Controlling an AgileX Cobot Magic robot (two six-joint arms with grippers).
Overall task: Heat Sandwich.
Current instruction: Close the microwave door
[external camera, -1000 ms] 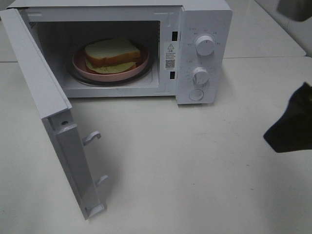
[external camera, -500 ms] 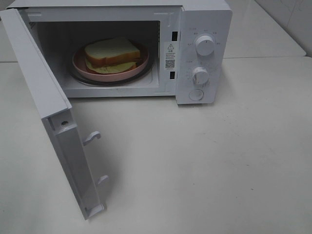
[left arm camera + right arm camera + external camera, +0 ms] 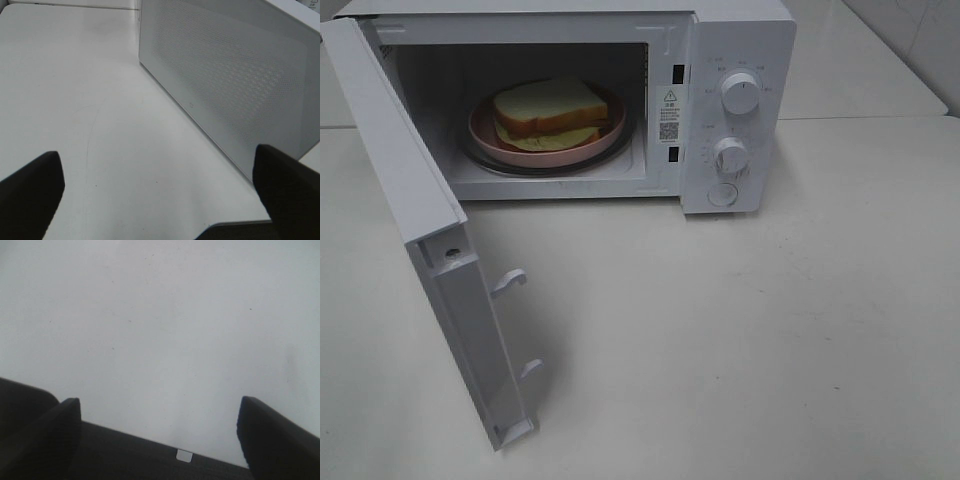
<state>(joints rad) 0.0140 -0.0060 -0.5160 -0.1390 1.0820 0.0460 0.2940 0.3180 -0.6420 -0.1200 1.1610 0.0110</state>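
The sandwich [image 3: 552, 110], white bread with brown crust and pale green filling, lies on a round pink plate [image 3: 605, 140] inside the white microwave [image 3: 735, 60]. The microwave door [image 3: 430, 240] hangs wide open at the left. Neither gripper shows in the exterior high view. In the left wrist view my left gripper [image 3: 160, 187] is open and empty over the table, beside the door's perforated outer panel [image 3: 235, 75]. In the right wrist view my right gripper [image 3: 160, 435] is open and empty above bare table.
The microwave has two round knobs [image 3: 740, 92] and a button [image 3: 723, 195] on its right panel. The open door juts out over the white table [image 3: 740, 340] toward its front left. A table seam runs behind the microwave at the right.
My right arm, a dark shape at the right edge one second ago, has withdrawn out of the exterior high view. The microwave, door and sandwich have not moved.
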